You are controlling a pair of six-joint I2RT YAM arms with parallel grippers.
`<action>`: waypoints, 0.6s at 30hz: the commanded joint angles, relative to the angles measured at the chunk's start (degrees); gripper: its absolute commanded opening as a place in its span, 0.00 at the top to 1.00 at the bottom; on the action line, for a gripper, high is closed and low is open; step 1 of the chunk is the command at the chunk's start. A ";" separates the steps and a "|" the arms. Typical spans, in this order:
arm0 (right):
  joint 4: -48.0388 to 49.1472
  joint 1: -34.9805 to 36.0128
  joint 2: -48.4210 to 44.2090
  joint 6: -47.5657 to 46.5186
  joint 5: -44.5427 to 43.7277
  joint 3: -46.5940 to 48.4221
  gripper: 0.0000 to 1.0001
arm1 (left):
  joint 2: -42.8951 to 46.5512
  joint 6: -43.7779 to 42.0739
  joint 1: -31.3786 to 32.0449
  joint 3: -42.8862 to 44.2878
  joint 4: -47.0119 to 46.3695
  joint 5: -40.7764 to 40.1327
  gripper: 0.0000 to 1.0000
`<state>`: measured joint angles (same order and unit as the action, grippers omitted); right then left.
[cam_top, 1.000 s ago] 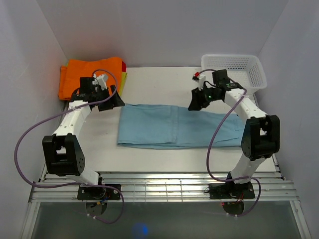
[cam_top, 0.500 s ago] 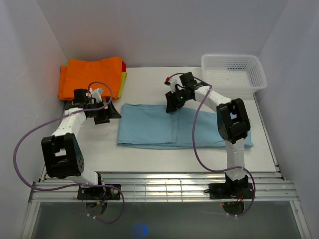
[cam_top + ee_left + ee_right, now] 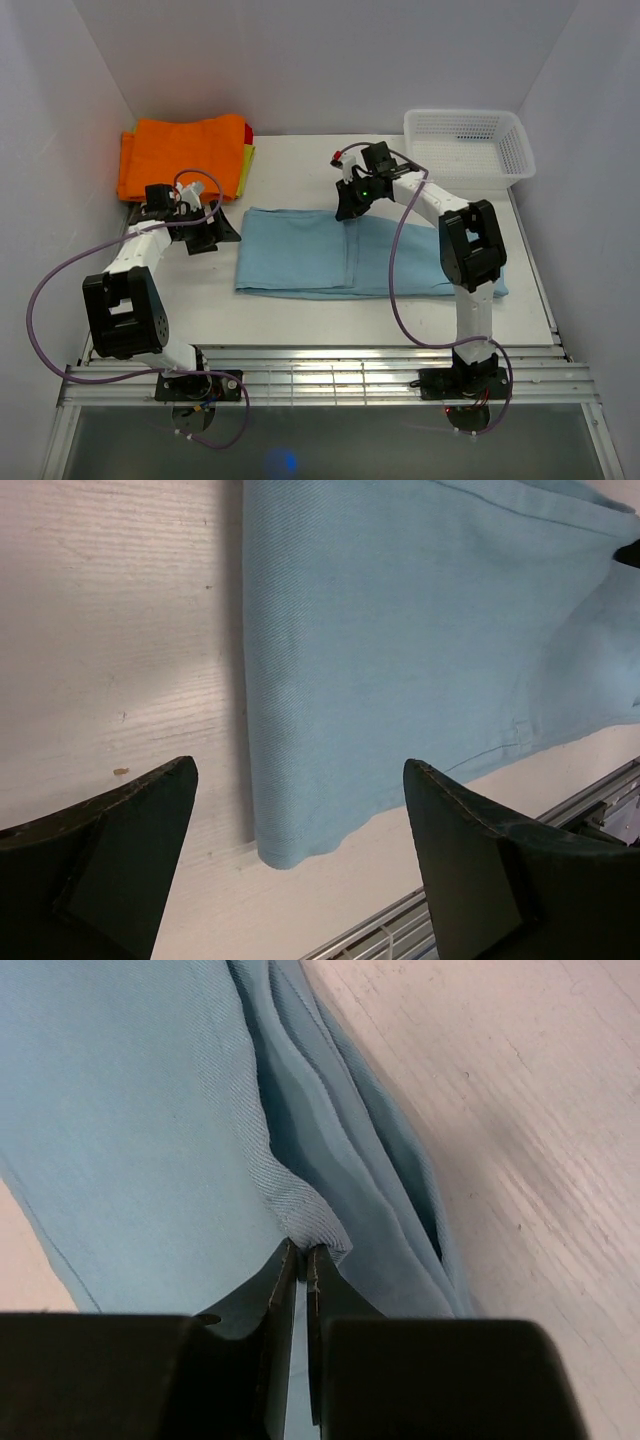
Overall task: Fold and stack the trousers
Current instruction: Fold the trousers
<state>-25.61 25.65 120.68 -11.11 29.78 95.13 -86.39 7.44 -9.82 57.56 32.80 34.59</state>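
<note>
The trousers lie flat in layers on the bench. My right tool is clamped shut on a raised fold at their far edge. My left tool hangs spread wide over their left end. An orange garment sits beyond that end, a white basket beyond the right.

On my worktop I count one pair of sky-blue trousers, one white basket at the far right, and three folded pieces at the far left: one orange garment, one yellow cloth and one red cloth. I have two arms, a left arm and a right arm, with two fingers on each.
</note>
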 commanded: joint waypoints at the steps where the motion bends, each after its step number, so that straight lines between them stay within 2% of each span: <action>1: 1.08 -1.38 -8.96 -1.45 -0.95 -2.13 0.92 | 1.75 -0.94 -0.55 -1.13 -1.59 0.92 0.05; 9: -1.37 -4.91 -8.63 -5.31 -3.59 -7.06 0.92 | 0.08 -1.46 -0.63 -4.21 -5.45 1.53 0.03; 16: -3.31 -4.91 -1.69 -6.29 -4.46 -4.87 0.92 | -6.77 -0.33 -0.63 -4.04 -9.68 5.92 0.03; 18: -3.22 -4.91 -0.63 -6.38 -5.08 -4.69 0.92 | -9.05 0.03 -0.63 -4.12 -11.25 9.26 0.04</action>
<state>-26.98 20.53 119.15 -15.94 26.24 89.06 -93.84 7.16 -10.07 53.58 25.12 38.35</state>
